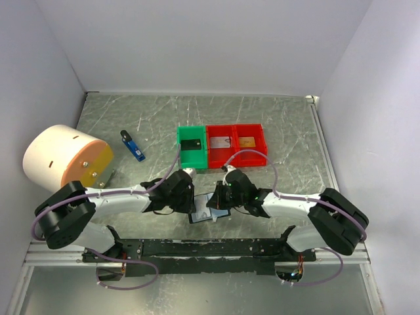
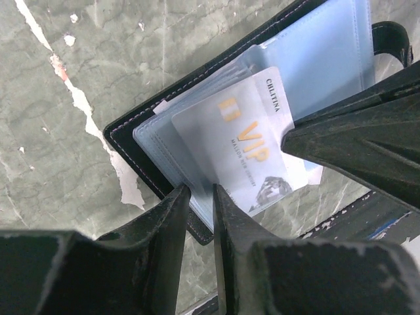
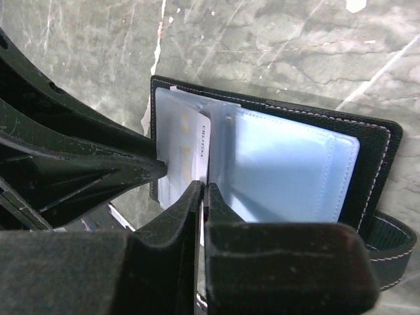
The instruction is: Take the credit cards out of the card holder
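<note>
The black folding card holder [image 3: 375, 141] with pale blue-clear sleeves is laid open on the grey bench [image 2: 79, 59]. Its thin silvery-white plastic card [image 2: 230, 141], judged stiff and slippery, is best pinched at the exposed edge, where the right tool [image 3: 202, 189] is clamped; the left tool [image 2: 201, 194] stands narrowly apart.

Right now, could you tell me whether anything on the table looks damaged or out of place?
The VIP card sits partly out of its clear sleeve in the card holder. Beside it, the table is chipped, showing bare white patches.
</note>
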